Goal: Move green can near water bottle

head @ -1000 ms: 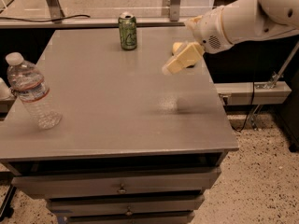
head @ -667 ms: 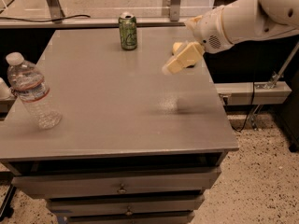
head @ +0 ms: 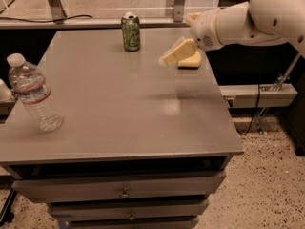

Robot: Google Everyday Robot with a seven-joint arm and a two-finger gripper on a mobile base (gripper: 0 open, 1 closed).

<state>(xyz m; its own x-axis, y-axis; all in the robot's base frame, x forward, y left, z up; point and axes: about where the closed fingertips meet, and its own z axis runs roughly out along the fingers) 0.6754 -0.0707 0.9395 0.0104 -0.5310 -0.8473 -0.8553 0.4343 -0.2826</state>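
Note:
The green can (head: 130, 31) stands upright near the far edge of the grey table (head: 119, 113), in the middle of that edge. The water bottle (head: 33, 93), clear with a white cap and a white-and-red label, stands at the table's left edge, closer to the front. My gripper (head: 172, 55) hangs from the white arm (head: 238, 23) that reaches in from the right. It hovers above the table, to the right of the can and a little nearer the front, apart from the can and holding nothing.
A yellow sponge (head: 191, 61) lies on the table just under and right of the gripper. Drawers (head: 124, 192) sit below the tabletop. A rail and posts (head: 177, 4) run behind the far edge. Speckled floor lies to the right.
The gripper has moved a little to the left, toward the can, and the sponge behind it now shows. The can and bottle have not moved.

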